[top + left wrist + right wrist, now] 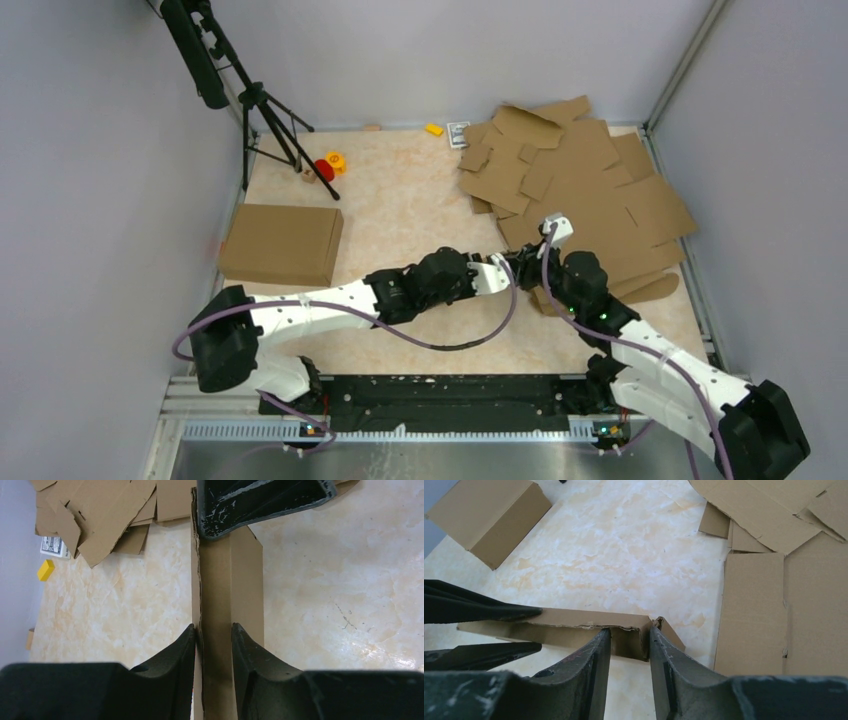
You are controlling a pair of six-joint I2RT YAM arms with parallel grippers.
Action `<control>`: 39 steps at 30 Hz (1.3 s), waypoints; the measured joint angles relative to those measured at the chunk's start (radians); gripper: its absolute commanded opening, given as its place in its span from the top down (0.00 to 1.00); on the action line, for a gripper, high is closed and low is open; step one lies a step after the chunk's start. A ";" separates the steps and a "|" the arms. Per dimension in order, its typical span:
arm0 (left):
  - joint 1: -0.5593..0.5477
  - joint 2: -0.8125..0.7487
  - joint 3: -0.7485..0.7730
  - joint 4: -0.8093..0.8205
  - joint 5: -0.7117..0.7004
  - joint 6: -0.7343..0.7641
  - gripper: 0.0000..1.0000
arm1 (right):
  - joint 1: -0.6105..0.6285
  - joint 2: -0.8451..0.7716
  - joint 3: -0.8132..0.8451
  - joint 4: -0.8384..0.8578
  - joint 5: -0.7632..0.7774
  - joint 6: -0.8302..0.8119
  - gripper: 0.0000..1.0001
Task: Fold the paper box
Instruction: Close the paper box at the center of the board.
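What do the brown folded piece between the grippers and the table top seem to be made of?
First, the paper box: brown corrugated cardboard with a matt finish; its ragged cut edge shows some thickness. Second, the table top: a smooth surface with a slight sheen and a beige marble pattern, probably laminate or vinyl rather than stone, though the pictures do not settle it.

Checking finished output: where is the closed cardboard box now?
Top view: the closed cardboard box lies flat at the table's left edge, near the tripod's feet, opposite the flat cardboard pile on the right.
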 measured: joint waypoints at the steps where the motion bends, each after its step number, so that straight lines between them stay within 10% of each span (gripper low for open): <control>1: -0.001 0.002 0.000 0.003 0.000 -0.003 0.68 | 0.000 -0.014 0.000 -0.016 -0.004 0.000 0.62; 20: 0.005 0.053 0.036 0.016 -0.046 -0.029 0.73 | -0.001 -0.029 0.099 -0.222 -0.055 0.005 0.35; 39: 0.032 0.068 0.048 0.031 -0.037 -0.029 0.73 | -0.186 0.041 0.235 -0.451 -0.211 0.230 0.36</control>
